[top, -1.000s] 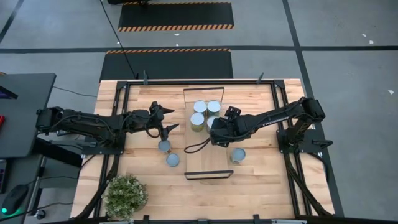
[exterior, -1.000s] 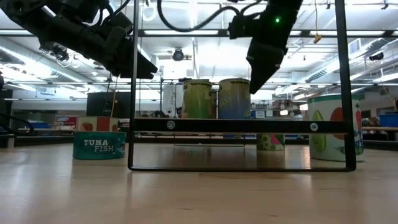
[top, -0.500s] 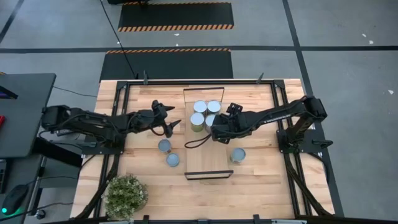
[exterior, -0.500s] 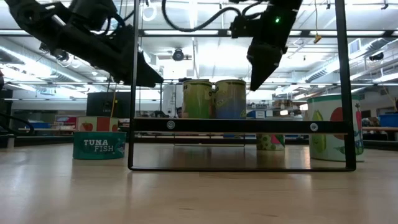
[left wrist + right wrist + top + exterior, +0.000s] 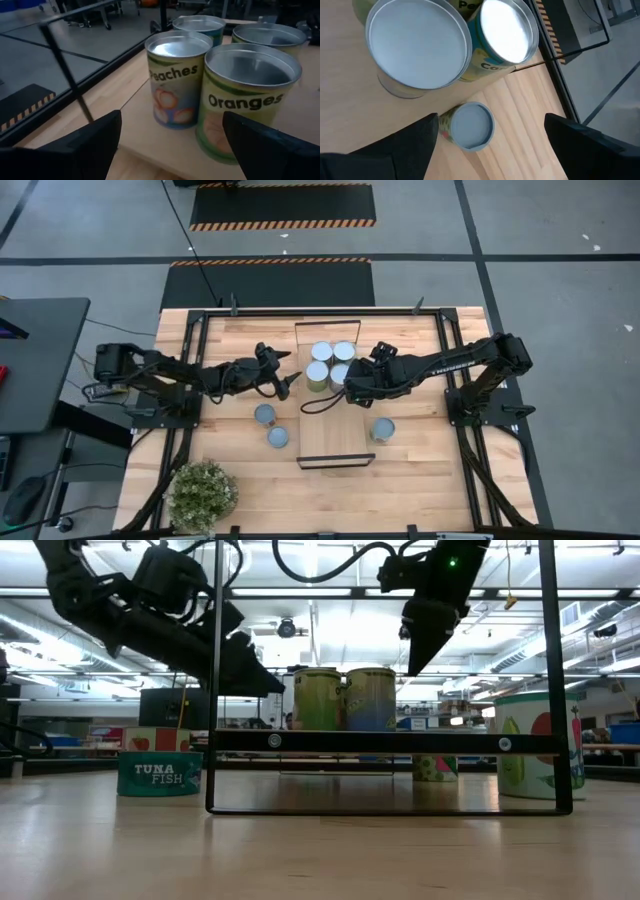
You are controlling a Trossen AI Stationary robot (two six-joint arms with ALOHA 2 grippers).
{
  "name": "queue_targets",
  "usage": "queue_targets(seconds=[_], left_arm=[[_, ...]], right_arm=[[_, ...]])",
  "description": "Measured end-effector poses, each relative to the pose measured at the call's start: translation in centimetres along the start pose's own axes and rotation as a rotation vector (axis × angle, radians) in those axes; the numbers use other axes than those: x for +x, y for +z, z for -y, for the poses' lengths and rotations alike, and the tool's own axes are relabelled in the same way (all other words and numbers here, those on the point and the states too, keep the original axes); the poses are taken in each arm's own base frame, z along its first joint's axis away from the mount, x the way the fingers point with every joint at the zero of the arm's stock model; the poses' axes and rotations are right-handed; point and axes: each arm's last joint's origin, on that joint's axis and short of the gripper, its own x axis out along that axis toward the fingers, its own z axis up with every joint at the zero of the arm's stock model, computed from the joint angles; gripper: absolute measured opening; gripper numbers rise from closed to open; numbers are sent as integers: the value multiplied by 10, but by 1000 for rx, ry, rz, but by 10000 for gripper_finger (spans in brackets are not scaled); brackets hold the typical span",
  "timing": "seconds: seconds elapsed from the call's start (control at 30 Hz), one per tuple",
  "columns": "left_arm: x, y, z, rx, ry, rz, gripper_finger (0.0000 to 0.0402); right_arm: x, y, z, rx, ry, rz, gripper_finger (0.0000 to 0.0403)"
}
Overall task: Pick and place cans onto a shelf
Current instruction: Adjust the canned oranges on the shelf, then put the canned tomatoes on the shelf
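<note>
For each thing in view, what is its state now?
Cans on shelf: four, upright, clustered at the far end.
Cans on table: four visible, upright, off the shelf.
Shelf: near end bare.
Left gripper: jaws open, empty.
Right gripper: jaws open, empty.

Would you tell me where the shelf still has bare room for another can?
The shelf is bare along its near half, from the right gripper to the near black frame. Its far end is crowded: four cans cluster there, with the left gripper beside them. Four cans stand on the table.
</note>
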Motion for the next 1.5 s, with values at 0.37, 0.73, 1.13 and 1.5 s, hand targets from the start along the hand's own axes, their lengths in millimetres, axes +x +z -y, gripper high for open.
queue_targets(seconds=[0.37,0.73,1.13,1.5], left_arm=[[25,-1,14,20,-9,-39,352],[20,-1,15,55,-17,-80,352],[-15,19,20,143,-78,-138,352],[-21,17,22,137,-149,-176,352]], right_arm=[[0,-1,1,47,5,-17,371],[-2,-7,1,22,-17,-54,365],[19,-52,-10,-18,53,-112,364],[-27,-75,11,17,264,7,363]])
